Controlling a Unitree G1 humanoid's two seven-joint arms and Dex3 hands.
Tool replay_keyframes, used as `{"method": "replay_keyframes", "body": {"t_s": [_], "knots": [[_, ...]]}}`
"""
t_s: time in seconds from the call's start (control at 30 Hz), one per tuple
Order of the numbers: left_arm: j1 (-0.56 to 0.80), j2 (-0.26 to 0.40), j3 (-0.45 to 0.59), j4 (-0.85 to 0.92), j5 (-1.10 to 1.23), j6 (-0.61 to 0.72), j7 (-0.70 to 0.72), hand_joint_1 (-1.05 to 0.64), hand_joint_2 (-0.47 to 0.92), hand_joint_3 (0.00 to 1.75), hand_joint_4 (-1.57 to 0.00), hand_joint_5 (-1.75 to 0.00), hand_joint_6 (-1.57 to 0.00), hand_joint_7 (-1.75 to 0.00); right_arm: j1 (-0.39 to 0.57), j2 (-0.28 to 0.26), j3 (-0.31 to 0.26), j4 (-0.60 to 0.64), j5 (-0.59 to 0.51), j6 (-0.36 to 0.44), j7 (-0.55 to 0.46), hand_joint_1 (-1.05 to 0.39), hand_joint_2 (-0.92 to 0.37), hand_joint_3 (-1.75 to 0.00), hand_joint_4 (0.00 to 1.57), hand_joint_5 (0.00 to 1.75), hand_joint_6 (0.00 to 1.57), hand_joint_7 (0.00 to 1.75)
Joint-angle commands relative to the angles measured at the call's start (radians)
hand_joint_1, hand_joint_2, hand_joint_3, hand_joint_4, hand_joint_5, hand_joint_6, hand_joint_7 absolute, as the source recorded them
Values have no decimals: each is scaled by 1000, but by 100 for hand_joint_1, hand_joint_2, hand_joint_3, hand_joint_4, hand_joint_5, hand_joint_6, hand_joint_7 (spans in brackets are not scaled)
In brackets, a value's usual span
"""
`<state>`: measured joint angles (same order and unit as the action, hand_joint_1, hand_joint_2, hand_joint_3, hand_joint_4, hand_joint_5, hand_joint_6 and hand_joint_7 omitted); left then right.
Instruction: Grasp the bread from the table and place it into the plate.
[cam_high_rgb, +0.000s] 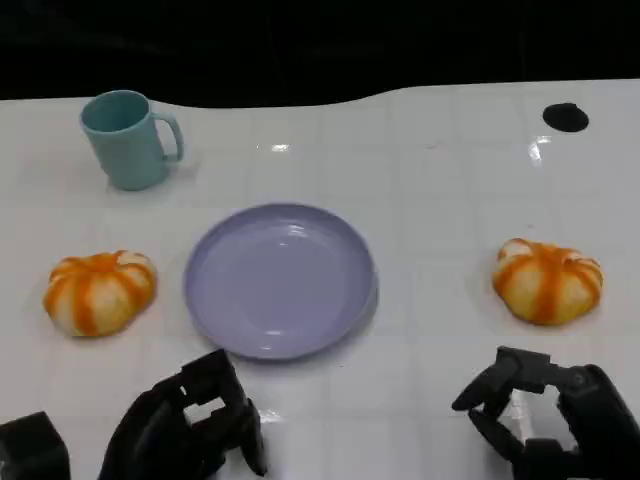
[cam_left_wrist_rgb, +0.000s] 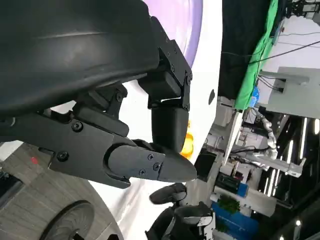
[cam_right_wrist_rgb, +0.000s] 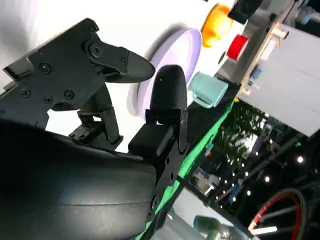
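Both my left hand (cam_high_rgb: 190, 430) and right hand (cam_high_rgb: 550, 415) wait empty with fingers nearly closed at the frame's bottom, flanking the plate (cam_high_rgb: 280, 280), since neither bread roll (cam_high_rgb: 98, 291) is grasped yet.

No readable text, label, brand or number anywhere. Nothing legible on table, crockery or background clutter.

Overhead head view; close wrist views

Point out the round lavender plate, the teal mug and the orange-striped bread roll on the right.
round lavender plate (cam_high_rgb: 215, 262), head view, bare left rim.
teal mug (cam_high_rgb: 122, 145), head view, outer wall.
orange-striped bread roll on the right (cam_high_rgb: 546, 281), head view, top crust.
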<state>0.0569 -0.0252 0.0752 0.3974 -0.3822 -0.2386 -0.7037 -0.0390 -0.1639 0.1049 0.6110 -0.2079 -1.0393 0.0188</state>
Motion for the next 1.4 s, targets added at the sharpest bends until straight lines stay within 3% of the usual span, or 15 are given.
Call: {"method": "replay_keyframes", "body": {"t_s": [0.03,0.1,0.2,0.27,0.4,0.63,0.87,1.0,1.2,1.4], "knots": [[9,14,7,-1,0,-18,-4,-65,92,20,-80,-175,-70,-156,5,-23,-38,-64,-99,14,-68,-27,-61,-70,56,97,62,65],[11,14,8,-2,-3,-20,-7,-65,92,20,-80,-175,-70,-156,9,-37,-52,-108,-185,24,-117,-29,-63,-67,51,90,57,60],[14,16,8,-4,-3,-20,-7,-64,92,21,-80,-175,-70,-157,27,-62,-77,-197,-337,66,-206,-36,-83,-24,38,81,48,48],[15,16,6,-7,-1,-16,-3,-64,92,21,-80,-175,-70,-157,45,-74,-83,-254,-412,106,-255,-38,-90,-8,35,71,49,38],[16,12,1,-10,3,-18,0,-64,92,21,-80,-175,-70,-157,60,-104,-78,-339,-551,171,-364,-38,-90,-1,36,52,55,18],[7,10,2,-2,1,-20,-2,-64,92,22,-80,-175,-69,-158,73,-157,-48,-466,-729,322,-494,-42,-89,0,29,43,53,8],[3,10,5,5,2,-17,5,-64,92,23,-80,-175,-68,-159,101,-188,-15,-598,-794,505,-459,-39,-86,0,14,41,44,0],[2,8,5,6,-1,-18,0,-63,92,23,-80,-175,-68,-159,114,-198,1,-651,-793,581,-422,-40,-84,0,2,51,39,0],[1,7,5,11,-7,-14,-7,-63,92,23,-80,-175,-69,-159,121,-212,25,-721,-843,724,-341,-46,-85,0,0,50,33,0],[9,2,8,6,-1,-26,6,-63,92,22,-81,-175,-71,-156,104,-217,63,-737,-898,848,-265,-49,-87,-1,0,37,27,0]]}}
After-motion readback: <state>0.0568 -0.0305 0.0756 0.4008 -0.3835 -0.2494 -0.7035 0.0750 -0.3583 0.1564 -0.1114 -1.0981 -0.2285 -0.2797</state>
